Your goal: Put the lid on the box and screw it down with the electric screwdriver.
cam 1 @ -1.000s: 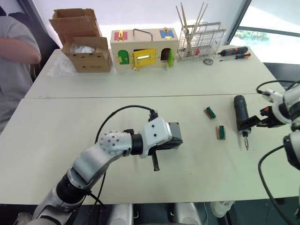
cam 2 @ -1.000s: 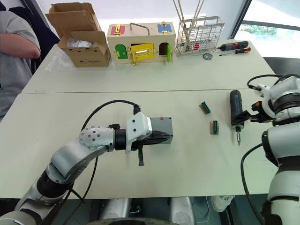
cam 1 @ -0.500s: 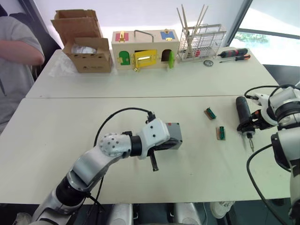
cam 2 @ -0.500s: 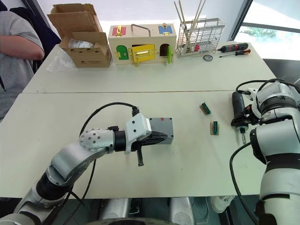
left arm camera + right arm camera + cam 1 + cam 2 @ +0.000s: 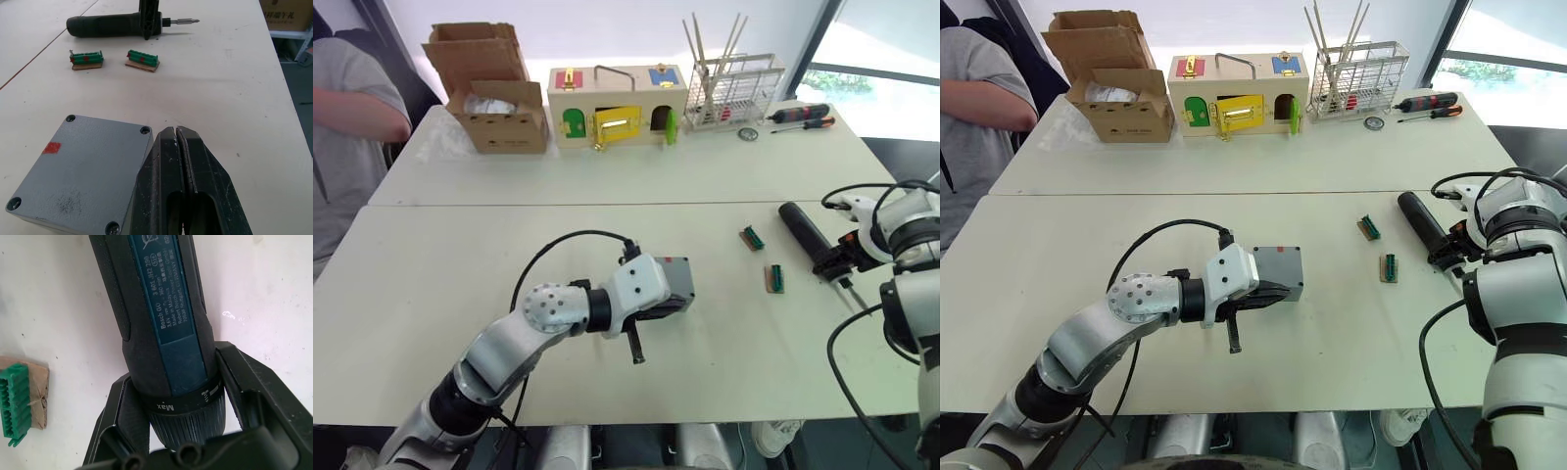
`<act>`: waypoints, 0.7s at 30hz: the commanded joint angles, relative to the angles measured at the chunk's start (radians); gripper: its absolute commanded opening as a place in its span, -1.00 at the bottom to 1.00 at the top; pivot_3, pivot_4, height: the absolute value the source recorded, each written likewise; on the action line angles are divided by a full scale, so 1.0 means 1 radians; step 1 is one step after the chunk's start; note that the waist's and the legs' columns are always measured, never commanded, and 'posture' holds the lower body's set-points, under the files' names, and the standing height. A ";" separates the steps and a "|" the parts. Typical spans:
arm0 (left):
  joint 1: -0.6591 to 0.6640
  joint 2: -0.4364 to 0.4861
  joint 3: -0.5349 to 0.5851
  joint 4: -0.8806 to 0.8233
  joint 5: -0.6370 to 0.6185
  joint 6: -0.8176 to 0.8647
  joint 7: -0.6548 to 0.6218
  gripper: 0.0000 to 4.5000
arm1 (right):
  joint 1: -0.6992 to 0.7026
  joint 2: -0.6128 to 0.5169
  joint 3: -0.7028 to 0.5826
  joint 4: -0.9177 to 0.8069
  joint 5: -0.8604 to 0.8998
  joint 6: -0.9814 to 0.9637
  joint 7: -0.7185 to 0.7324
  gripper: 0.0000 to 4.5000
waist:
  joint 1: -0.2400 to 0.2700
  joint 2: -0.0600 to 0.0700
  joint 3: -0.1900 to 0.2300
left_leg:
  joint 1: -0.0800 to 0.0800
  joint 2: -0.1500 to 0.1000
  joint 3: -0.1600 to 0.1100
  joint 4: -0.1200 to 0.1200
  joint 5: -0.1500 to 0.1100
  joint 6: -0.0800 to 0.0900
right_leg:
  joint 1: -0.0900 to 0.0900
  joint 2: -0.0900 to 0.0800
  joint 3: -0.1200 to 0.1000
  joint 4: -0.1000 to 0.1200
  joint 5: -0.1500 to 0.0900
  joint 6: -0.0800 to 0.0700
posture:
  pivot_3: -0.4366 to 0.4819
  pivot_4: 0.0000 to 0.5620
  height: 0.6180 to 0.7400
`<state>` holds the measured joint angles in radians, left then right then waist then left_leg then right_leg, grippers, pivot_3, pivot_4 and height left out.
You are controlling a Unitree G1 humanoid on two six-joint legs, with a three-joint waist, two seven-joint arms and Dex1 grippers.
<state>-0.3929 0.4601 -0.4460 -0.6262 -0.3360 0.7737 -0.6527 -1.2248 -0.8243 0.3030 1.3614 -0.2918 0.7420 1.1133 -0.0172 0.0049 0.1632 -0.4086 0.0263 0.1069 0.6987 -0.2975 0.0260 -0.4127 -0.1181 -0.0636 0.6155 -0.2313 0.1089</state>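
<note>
since a second ago the electric screwdriver [image 5: 811,238] has swung, its butt now pointing away from you. your right claw [image 5: 176,391] clamps its collar; lift it level. your left claw [image 5: 177,147], closed and empty, rests beside the box [image 5: 83,171], whose lid seems already seated.

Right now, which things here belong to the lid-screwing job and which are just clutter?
Job:
the box, lid on
electric screwdriver, in right gripper

Lying about:
two green connector blocks
cardboard box
wooden latch box
wire rack
hand screwdrivers
</note>
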 commanded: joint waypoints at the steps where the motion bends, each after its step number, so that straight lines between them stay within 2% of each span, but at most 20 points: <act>1: -0.021 0.003 0.028 0.002 -0.008 -0.028 -0.023 -1.00 | -0.144 -0.048 -0.197 -0.025 0.138 0.042 -0.129 -0.18 | 0.000 0.007 0.004 | -0.001 0.000 0.001 0.000 0.000 0.000 | -0.001 0.000 0.000 0.000 0.000 0.000 | -0.05 -0.47 0.80; 3: -0.023 0.005 0.044 0.015 -0.016 -0.038 -0.036 -1.00 | -0.183 -0.068 -0.285 -0.031 0.198 0.079 -0.169 -0.18 | 0.001 0.012 0.007 | -0.002 0.000 0.004 -0.001 0.000 0.000 | -0.006 0.000 0.003 0.002 0.000 0.000 | -0.05 -0.47 0.80; 6: -0.023 0.015 0.075 0.038 -0.028 -0.055 -0.061 -1.00 | -0.216 -0.099 -0.396 -0.050 0.282 0.136 -0.211 -0.18 | 0.009 0.013 0.007 | -0.005 0.000 0.004 -0.006 0.001 -0.002 | -0.011 0.002 0.002 0.003 0.000 0.000 | -0.05 -0.47 0.80; 10: -0.038 0.003 0.158 0.086 -0.078 -0.064 -0.084 -1.00 | -0.183 -0.119 -0.562 -0.200 0.446 0.206 -0.172 -0.18 | 0.007 0.013 0.007 | -0.006 -0.001 0.003 -0.007 0.002 -0.003 | -0.012 0.002 0.001 0.002 0.000 0.000 | -0.05 -0.47 0.80; 11: -0.044 0.003 0.182 0.106 -0.088 -0.069 -0.090 -1.00 | -0.101 -0.096 -0.621 -0.352 0.506 0.202 -0.167 -0.18 | 0.006 0.012 0.007 | -0.006 -0.001 0.004 -0.006 0.002 -0.003 | -0.012 0.002 0.001 0.002 0.000 0.000 | -0.05 -0.47 0.80; 12: -0.054 0.004 0.200 0.128 -0.094 -0.071 -0.094 -1.00 | 0.015 -0.048 -0.708 -0.574 0.582 0.208 -0.179 -0.18 | 0.007 0.010 0.007 | -0.006 -0.001 0.004 -0.006 0.002 -0.003 | -0.012 0.002 0.002 0.003 0.000 0.000 | -0.05 -0.47 0.80; 14: -0.072 0.015 0.230 0.172 -0.108 -0.078 -0.120 -1.00 | 0.216 0.093 -0.886 -0.995 0.731 0.244 -0.254 -0.18 | 0.006 0.010 0.006 | -0.007 0.000 0.001 -0.002 0.002 -0.003 | -0.010 0.002 0.000 0.004 0.000 0.001 | -0.05 -0.47 0.80; 17: -0.098 0.029 0.242 0.224 -0.114 -0.088 -0.159 -1.00 | 0.375 0.276 -1.006 -1.369 0.889 0.330 -0.388 -0.18 | 0.007 0.012 0.007 | -0.008 0.003 0.002 -0.002 0.003 -0.004 | -0.015 0.002 0.000 0.013 0.000 0.001 | -0.05 -0.47 0.80; 19: -0.119 0.027 0.234 0.256 -0.113 -0.088 -0.183 -1.00 | 0.471 0.366 -1.009 -1.549 0.969 0.362 -0.439 -0.18 | 0.018 0.012 0.007 | -0.009 0.003 0.001 -0.002 0.003 -0.006 | -0.016 0.002 0.000 0.015 0.000 0.001 | -0.05 -0.47 0.80; 21: -0.132 0.025 0.224 0.276 -0.110 -0.092 -0.202 -1.00 | 0.534 0.422 -0.992 -1.653 1.017 0.363 -0.489 -0.18 | 0.028 0.012 0.007 | -0.010 0.002 0.000 0.000 0.003 -0.005 | -0.016 0.003 -0.001 0.014 0.000 0.001 | -0.05 -0.47 0.80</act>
<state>-0.5051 0.4817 -0.2219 -0.3435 -0.4362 0.7051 -0.8342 -0.6840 -0.4082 -0.6603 -0.1630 0.6518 1.1203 0.6605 0.0107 0.0167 0.1703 -0.4197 0.0270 0.1071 0.6988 -0.2941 0.0207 -0.4285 -0.1156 -0.0641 0.6290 -0.2313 0.1101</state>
